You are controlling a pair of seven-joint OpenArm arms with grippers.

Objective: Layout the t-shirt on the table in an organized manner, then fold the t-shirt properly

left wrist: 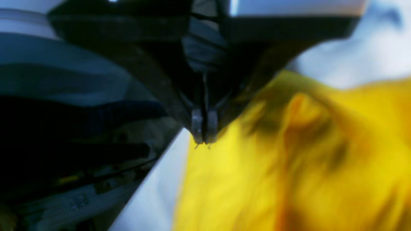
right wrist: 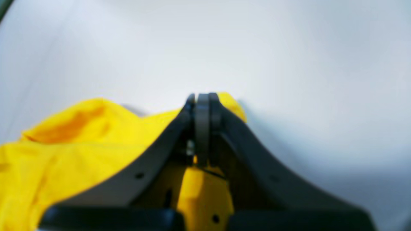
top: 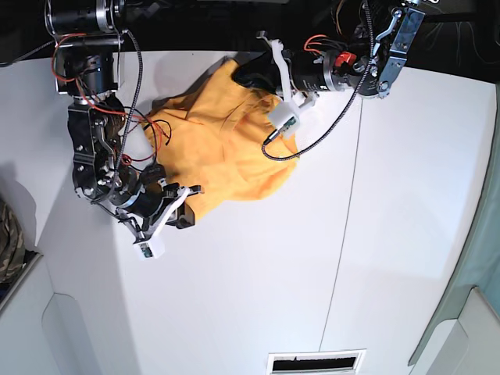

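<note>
The orange-yellow t-shirt [top: 226, 148] lies crumpled on the far left part of the white table [top: 273, 273]. My right gripper [top: 186, 216] is at the shirt's near-left corner. In the right wrist view the gripper [right wrist: 202, 98] is shut with yellow cloth [right wrist: 80, 141] pinched between the fingers and showing past the tips. My left gripper [top: 244, 76] is at the shirt's far edge by the table's back edge. In the left wrist view it [left wrist: 204, 139] is shut on the rim of the blurred shirt [left wrist: 257, 179].
A thin dark seam [top: 348, 195] runs down the table right of the shirt. A camouflage cloth [top: 8, 234] lies off the table's left edge. A slotted vent [top: 316, 363] sits at the near edge. Cables [top: 312, 133] hang over the shirt's right side.
</note>
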